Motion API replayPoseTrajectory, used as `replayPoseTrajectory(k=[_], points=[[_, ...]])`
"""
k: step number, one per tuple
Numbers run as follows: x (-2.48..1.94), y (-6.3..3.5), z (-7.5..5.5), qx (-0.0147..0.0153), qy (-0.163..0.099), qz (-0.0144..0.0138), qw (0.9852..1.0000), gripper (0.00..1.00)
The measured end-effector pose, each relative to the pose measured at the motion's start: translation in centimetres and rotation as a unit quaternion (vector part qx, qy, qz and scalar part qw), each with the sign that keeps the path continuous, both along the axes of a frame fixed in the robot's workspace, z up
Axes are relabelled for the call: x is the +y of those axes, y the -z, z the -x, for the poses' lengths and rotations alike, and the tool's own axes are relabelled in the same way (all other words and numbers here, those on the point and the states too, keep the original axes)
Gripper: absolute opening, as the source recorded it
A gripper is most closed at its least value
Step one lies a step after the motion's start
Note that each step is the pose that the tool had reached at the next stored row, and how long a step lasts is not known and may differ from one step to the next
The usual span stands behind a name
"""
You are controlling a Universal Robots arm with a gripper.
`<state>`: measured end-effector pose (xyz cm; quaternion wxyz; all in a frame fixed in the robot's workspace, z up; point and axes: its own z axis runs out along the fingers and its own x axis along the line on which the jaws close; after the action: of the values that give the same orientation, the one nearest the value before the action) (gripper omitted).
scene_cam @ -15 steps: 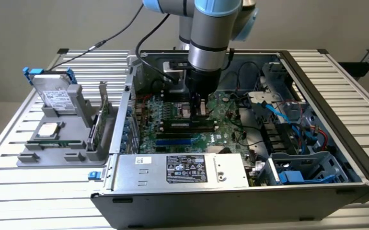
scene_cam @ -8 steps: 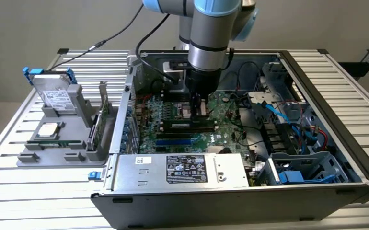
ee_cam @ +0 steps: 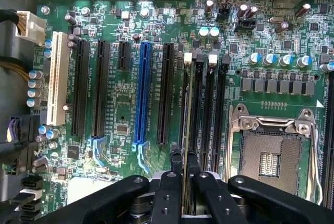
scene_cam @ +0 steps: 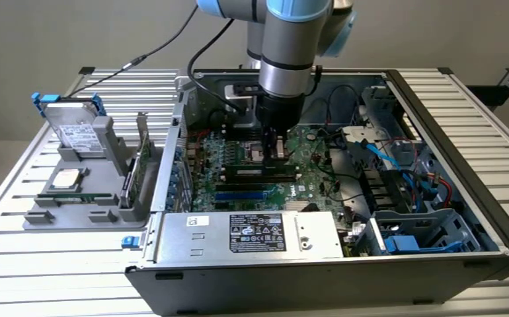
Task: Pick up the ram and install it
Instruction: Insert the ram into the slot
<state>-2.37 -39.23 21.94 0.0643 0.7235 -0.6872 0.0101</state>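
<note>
Jaws clenched on the ram [ee_cam: 186,130], held edge-on over the memory slots [ee_cam: 216,109] of the motherboard [ee_cam: 120,145]: pickup done, stick lined up, seemingly not yet pressed home.

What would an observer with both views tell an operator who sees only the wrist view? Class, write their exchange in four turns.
Operator: My pincer grips the ram at the slots. What lies outside the case?
Observer: A tray sits beside it, on the exterior view's left, holding a drive with blue clips.
Operator: Anything else in it?
Observer: A silver chip lies flat, nearer the camera than the drive.
</note>
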Motion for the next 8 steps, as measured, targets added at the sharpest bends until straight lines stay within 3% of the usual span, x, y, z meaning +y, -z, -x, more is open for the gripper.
replayPoseTrajectory(k=[8], points=[[-0.03, -0.15, 0.20, 0.0000, 0.000, 0.0001, 1.0000, 0.14]])
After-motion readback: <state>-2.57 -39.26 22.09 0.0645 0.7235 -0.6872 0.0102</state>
